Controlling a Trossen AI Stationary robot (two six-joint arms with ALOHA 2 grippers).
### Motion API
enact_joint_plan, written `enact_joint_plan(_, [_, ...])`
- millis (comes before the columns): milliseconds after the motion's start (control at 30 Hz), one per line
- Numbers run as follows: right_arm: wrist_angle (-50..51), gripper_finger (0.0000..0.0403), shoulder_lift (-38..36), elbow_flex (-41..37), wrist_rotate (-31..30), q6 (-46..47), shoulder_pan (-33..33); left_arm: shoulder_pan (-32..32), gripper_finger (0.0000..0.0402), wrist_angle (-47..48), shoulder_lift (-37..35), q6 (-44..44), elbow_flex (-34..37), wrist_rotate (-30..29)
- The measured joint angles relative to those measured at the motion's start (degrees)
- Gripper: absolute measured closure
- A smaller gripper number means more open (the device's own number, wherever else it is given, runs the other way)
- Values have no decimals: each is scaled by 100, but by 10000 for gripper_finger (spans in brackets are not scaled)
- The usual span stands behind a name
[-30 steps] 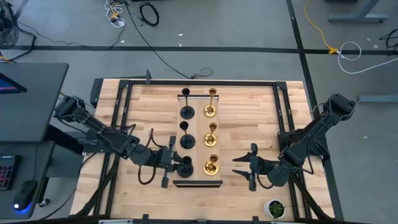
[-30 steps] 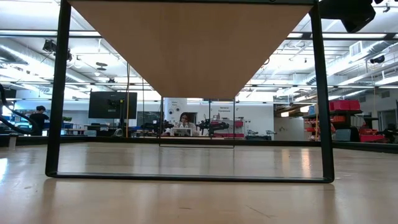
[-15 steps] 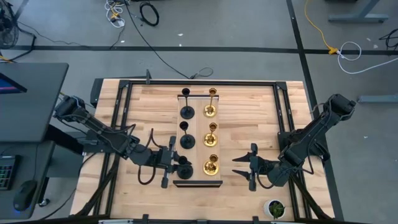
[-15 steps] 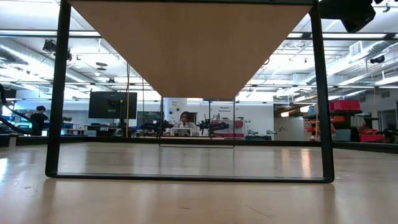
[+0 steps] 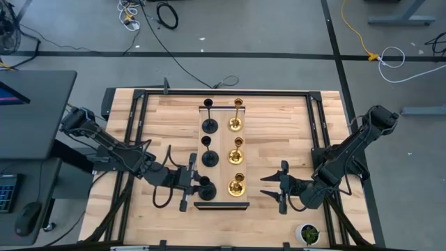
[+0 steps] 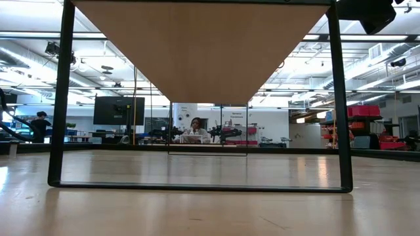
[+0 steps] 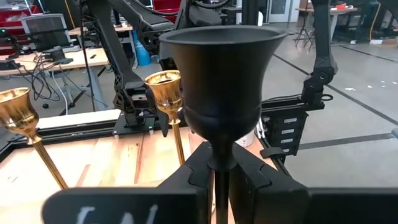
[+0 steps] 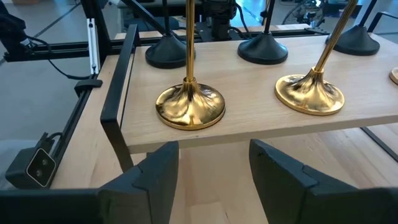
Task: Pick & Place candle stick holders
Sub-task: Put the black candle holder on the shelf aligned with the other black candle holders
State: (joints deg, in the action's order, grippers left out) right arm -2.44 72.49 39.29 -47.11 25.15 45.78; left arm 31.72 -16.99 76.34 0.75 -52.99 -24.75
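Three black candle stick holders [image 5: 210, 125] and three gold ones [image 5: 237, 153] stand in two rows on a raised wooden shelf [image 5: 223, 139] in the table's middle. My left gripper [image 5: 198, 183] is shut on the nearest black holder [image 5: 205, 185], whose cup fills the left wrist view [image 7: 217, 68]. My right gripper [image 5: 268, 186] is open and empty to the right of the shelf, level with the nearest gold holder [image 8: 189, 106], which stands on its round base. My left gripper pinches the black holder's thin stem just under the cup [image 7: 219, 163] between its two fingers. The fingers come level from the table's left and lie across the stem. The holder stands upright over the shelf's near end; whether its base touches the shelf I cannot tell.
A small green plant in a white pot [image 5: 307, 233] stands at the table's near right corner. The shelf stands on a black metal frame [image 6: 64, 98], with bare table under it. Black rails [image 5: 317, 132] run along the table's sides.
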Motion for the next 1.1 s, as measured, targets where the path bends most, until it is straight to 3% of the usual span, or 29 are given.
enact_joint_plan(233, [-2,207,0,0,-2,-14,0,-17,355,3,0,-182,0,-97])
enact_joint_plan(700, [-2,207,0,0,-1,-14,1,3,242,16,0,-417,0,-352])
enact_joint_plan(1100, [-2,207,0,0,0,-16,0,1,234,16,-4,-19,0,-246])
